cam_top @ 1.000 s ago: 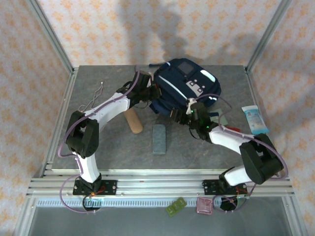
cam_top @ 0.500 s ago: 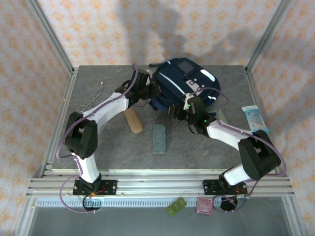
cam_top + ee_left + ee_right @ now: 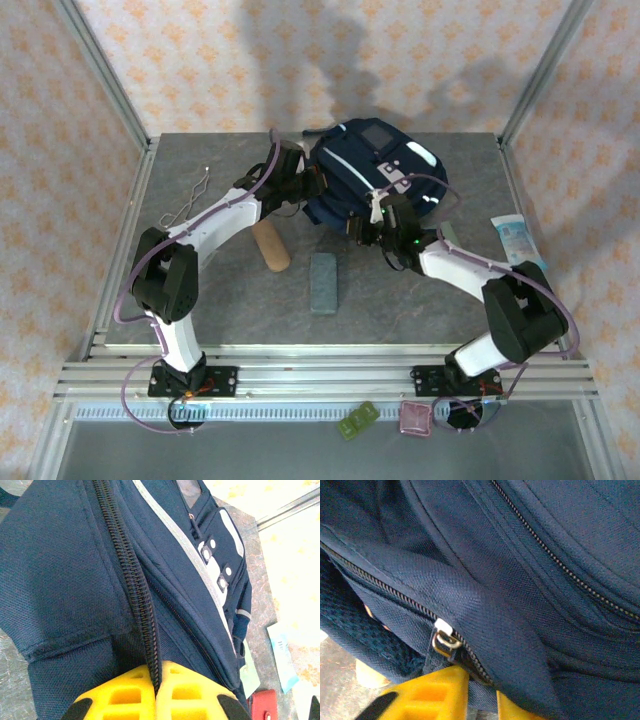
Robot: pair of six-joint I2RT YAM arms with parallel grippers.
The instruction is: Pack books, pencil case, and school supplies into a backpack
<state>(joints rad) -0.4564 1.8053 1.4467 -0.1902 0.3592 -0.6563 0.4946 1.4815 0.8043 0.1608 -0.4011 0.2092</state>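
Backpack point(image 3: 360, 175) on grey table point(image 3: 230, 300), patterned walls point(image 3: 250, 60) — left end effector point(image 3: 156, 675) clenched on it, right end effector point(image 3: 482, 690) unclear.

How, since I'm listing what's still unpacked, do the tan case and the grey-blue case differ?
The tan case is rounded and oblong; the grey-blue case is flat and rectangular. The tan case lies slanted beside the left arm; the grey-blue case lies almost straight, in the open between both arms. Both rest on the table, outside the backpack.
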